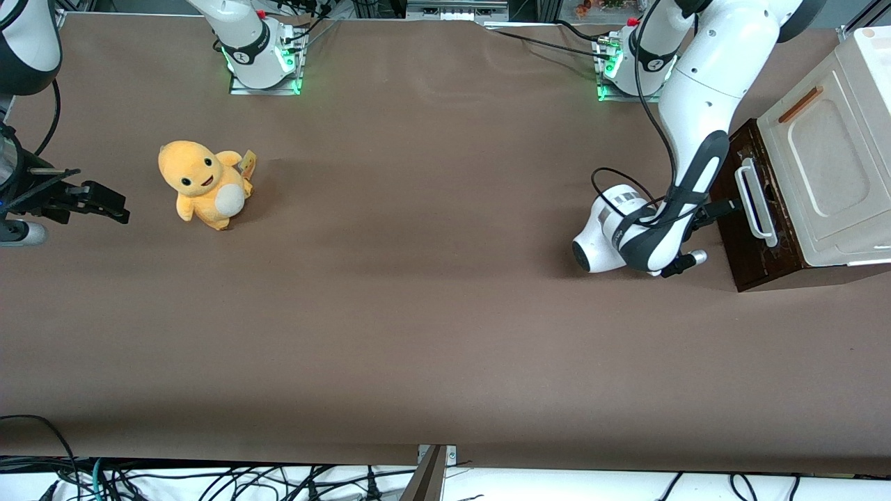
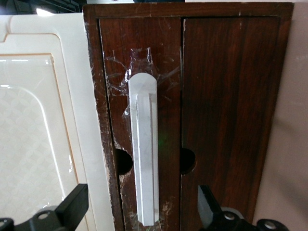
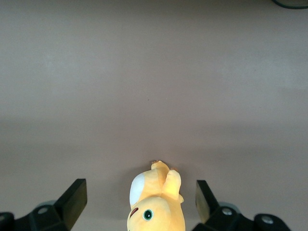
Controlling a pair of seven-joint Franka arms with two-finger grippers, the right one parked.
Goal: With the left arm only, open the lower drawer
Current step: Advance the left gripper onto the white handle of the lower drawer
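Brown tabletop (image 1: pixel 418 313), mostly bare. Cream cabinet (image 1: pixel 828 160) at the working arm's end, lower drawer (image 1: pixel 748 209) beneath it, dark wood front, looks shut. Left arm (image 1: pixel 703 104) bends down in front of the drawer; pincer (image 2: pixel 139 211) right at the white handle (image 2: pixel 144 154), fingers (image 2: pixel 72 204) spread apart either side, not clamped. Nothing between pincer and handle. Yellow plush toy (image 1: pixel 202 184) well apart, toward the parked arm's end.
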